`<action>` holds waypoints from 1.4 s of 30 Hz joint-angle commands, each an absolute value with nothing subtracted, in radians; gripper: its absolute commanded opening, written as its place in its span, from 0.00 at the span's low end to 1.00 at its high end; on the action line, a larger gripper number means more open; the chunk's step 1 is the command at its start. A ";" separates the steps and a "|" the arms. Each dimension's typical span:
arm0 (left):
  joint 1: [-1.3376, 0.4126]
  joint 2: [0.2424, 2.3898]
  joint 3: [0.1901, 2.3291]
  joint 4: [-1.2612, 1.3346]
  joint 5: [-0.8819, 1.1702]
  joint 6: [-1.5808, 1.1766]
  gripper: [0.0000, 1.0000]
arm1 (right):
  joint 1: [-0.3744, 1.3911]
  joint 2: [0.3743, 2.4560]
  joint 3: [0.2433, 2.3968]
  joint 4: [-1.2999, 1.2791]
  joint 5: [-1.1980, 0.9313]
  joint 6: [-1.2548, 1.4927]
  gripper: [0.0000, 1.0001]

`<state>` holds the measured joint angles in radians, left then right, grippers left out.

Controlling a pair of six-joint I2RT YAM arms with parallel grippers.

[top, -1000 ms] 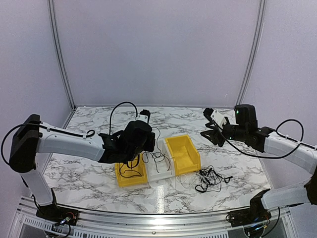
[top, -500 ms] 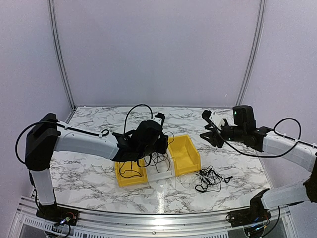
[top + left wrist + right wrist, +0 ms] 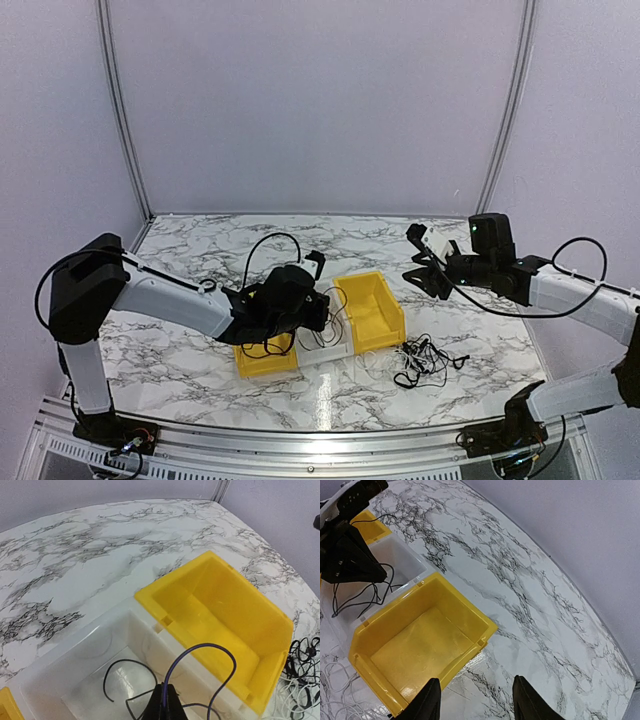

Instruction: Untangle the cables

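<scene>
My left gripper (image 3: 312, 308) hangs low over the white bin (image 3: 335, 352) and is shut on a thin dark cable (image 3: 207, 644). In the left wrist view the cable loops up from the closed tips (image 3: 166, 706), and more of it lies in the bin (image 3: 145, 635). A tangle of thin black and whitish cables (image 3: 425, 360) lies on the table right of the bins. My right gripper (image 3: 420, 270) is open and empty, held above the table to the right of the right yellow bin (image 3: 370, 310). Its fingers (image 3: 430, 700) frame bare marble.
Three bins stand side by side: a left yellow bin (image 3: 262, 360) holding a black cable, the white bin, and the right yellow bin (image 3: 420, 645), which is empty. Marble tabletop (image 3: 200, 250) lies all round, with walls at the back and sides.
My left gripper has moved a little to the right over the white bin and come down, carrying the cable. My right gripper has barely shifted.
</scene>
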<state>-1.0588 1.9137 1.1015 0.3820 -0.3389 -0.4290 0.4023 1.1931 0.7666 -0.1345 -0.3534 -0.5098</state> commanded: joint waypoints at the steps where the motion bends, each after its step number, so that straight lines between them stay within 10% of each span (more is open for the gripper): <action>1: -1.050 1.835 1.030 0.420 -0.434 -0.430 0.00 | 0.396 1.203 0.783 -0.147 -0.368 -0.519 0.48; 16: -1.046 1.806 1.043 0.302 -0.441 -0.447 0.00 | 0.396 1.213 0.789 -0.167 -0.405 -0.526 0.49; 26: -1.046 1.724 1.022 0.250 -0.413 -0.491 0.45 | 0.396 1.216 0.791 -0.184 -0.452 -0.539 0.49; 42: -1.048 1.600 0.979 0.246 -0.292 -0.449 0.57 | 0.396 1.218 0.799 -0.225 -0.559 -0.552 0.48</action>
<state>-1.0508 1.6333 1.0119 0.2634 -0.3561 -0.4385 0.4007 1.2137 0.7670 -0.1955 -0.4889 -0.5362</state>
